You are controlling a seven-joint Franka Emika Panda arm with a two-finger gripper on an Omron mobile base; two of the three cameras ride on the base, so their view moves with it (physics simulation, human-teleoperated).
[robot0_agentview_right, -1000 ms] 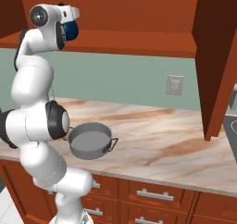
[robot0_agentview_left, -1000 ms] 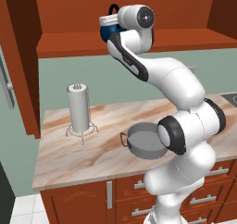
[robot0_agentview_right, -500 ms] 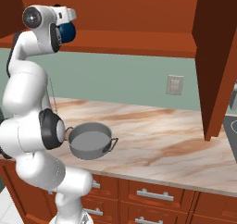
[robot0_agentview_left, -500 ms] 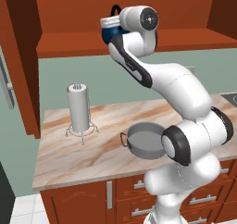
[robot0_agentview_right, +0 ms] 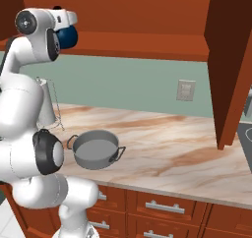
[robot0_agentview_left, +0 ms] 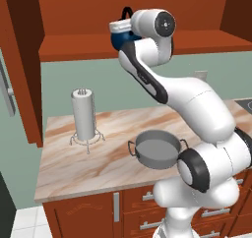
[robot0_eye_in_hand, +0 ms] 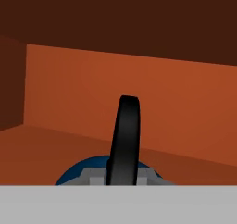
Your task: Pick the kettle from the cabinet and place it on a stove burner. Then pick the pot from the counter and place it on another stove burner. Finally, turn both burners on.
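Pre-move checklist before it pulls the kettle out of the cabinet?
1. Gripper shut on the kettle handle: ok, the black arch runs up from between the tips in the hand view.
2. Kettle lifted off the cabinet shelf: cannot tell.
3. Pot away from the kettle, on the counter: ok.
4. Paper-towel roll upright, left of the arm: ok.
5. Free burner: cannot tell, just the cooktop edge visible.
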